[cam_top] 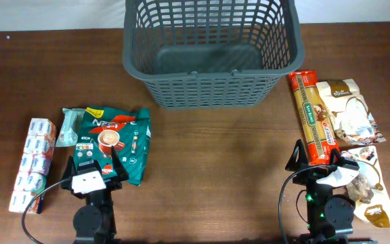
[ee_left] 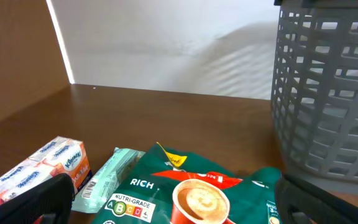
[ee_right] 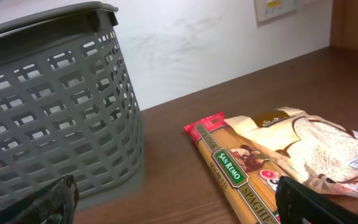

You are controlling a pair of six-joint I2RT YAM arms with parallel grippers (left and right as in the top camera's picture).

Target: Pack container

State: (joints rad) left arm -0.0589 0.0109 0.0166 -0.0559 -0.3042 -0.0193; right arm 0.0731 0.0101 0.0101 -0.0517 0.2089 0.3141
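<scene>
Dark wood worktop [cam_top: 215, 149] carried everything. Grey container [cam_top: 208, 51] sat at 12 o'clock. At 9 o'clock: tissue packs [cam_top: 32, 163], a pale green packet [cam_top: 69, 127], and a green coffee bag [cam_top: 114, 142] overlapping it. At 3 o'clock: spaghetti pack [cam_top: 311, 116], beside cream pouches [cam_top: 347, 112].

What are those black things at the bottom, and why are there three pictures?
Those are two robot arms, each ending in a claw. The big picture looks down from above the table. The other two come from small cameras on each arm's wrist. The left claw and the right claw are both open and hold nothing. On the table stands an empty grey basket. Near the left claw lie a green coffee bag and a row of small packets. Near the right claw lie a spaghetti packet and pale bags.
</scene>
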